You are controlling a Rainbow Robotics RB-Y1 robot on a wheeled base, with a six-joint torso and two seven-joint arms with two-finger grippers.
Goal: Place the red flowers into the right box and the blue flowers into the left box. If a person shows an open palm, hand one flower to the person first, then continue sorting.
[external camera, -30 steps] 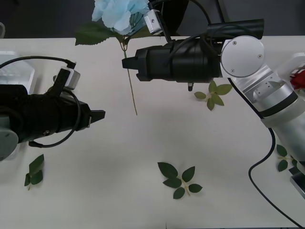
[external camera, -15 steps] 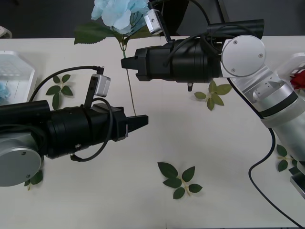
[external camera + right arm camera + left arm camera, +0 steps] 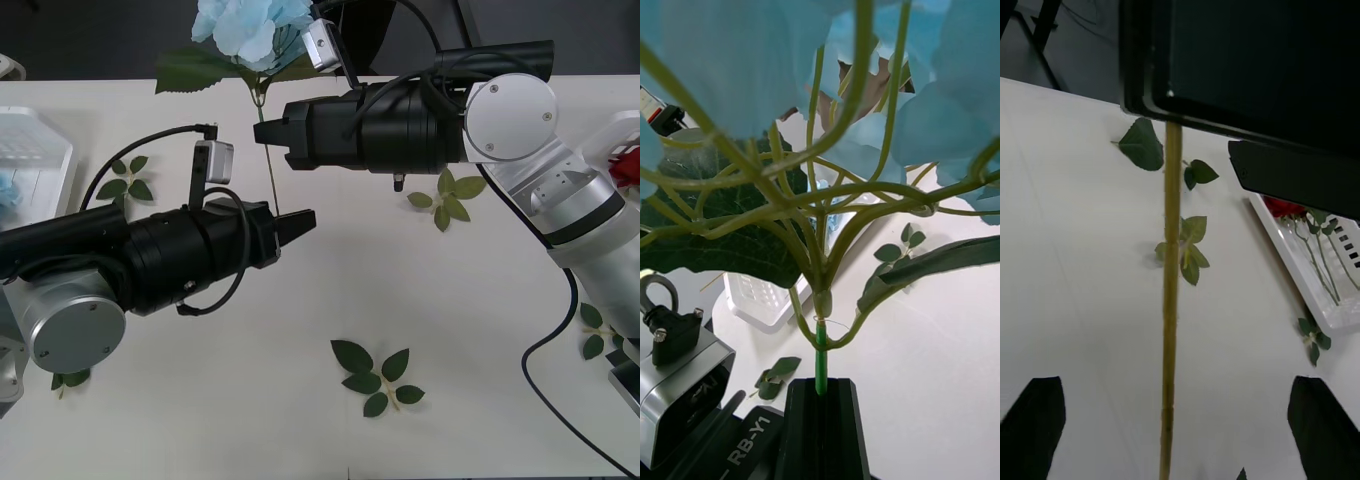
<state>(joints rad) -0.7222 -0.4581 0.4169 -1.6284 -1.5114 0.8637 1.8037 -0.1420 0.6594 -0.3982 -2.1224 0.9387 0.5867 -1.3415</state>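
While clamped in the right claw, fingers together on the stem just below where it branches, hangs upright over the far middle of the counter: one of the blue flowers, head up. Brackets the lower stem with the left claw, fingers wide apart, one on each side, touching nothing. Looks like a handover on the way to the left box at the counter's left edge, with a bit of pale blue showing inside it.

Could go wrong in several ways. Closing off-centre risks pushing the stem sideways instead of pinching it: thin, wiry and smooth, with little to bite on. Letting go above before a firm pinch below risks toppling: top-heavy, with a bulky head of soft fabric petals and a broad dark leaf on a slender shaft. Pinching so low leaves a long lever, so may swing or twist in the grip during the carry. Could also bump, with both black claw bodies so near each other.

Elsewhere: red flowers lying in the right box, a shallow white tray with slotted floor and raised rim. Also loose leaf sprigs, flat and matte, scattered on the smooth white counter.
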